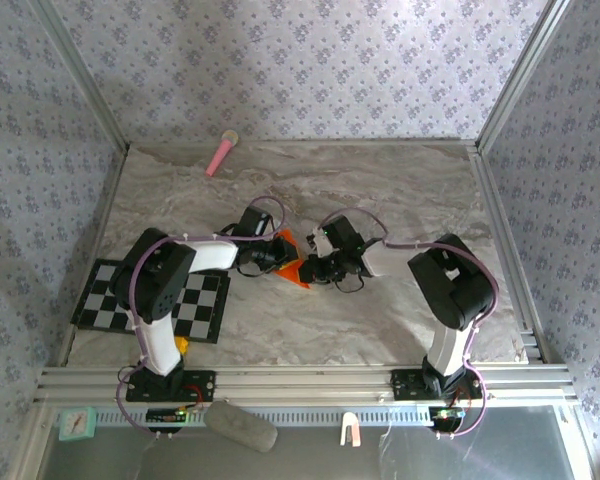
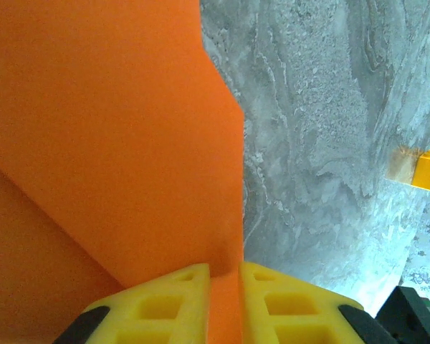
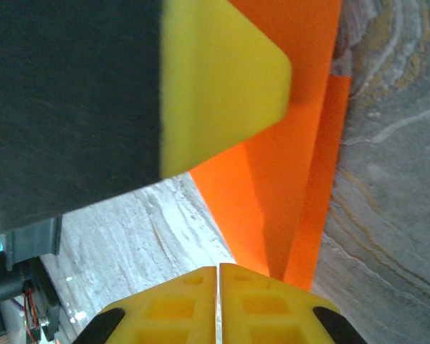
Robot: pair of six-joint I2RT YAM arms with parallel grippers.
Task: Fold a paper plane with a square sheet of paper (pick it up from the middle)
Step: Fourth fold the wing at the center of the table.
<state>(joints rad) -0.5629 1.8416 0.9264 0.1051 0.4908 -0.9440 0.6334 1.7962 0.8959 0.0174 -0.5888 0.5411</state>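
Note:
The folded orange sheet of paper (image 1: 293,268) stands up off the marble table (image 1: 400,190) between my two grippers at mid-table. My left gripper (image 1: 277,256) is shut on it. In the left wrist view the paper (image 2: 115,143) runs down between the yellow fingers, where the left gripper (image 2: 226,304) pinches its edge. My right gripper (image 3: 218,304) has its jaws pressed together with nothing seen between them. The creased paper (image 3: 294,179) rises just past its right finger. A yellow fingertip (image 3: 215,79) of the left gripper shows at the top of the right wrist view.
A pink stick (image 1: 221,153) lies at the table's back left. A black-and-white checkered mat (image 1: 155,300) lies front left under the left arm. A small yellow block (image 2: 428,170) sits near it. Metal rails (image 1: 300,380) border the near edge.

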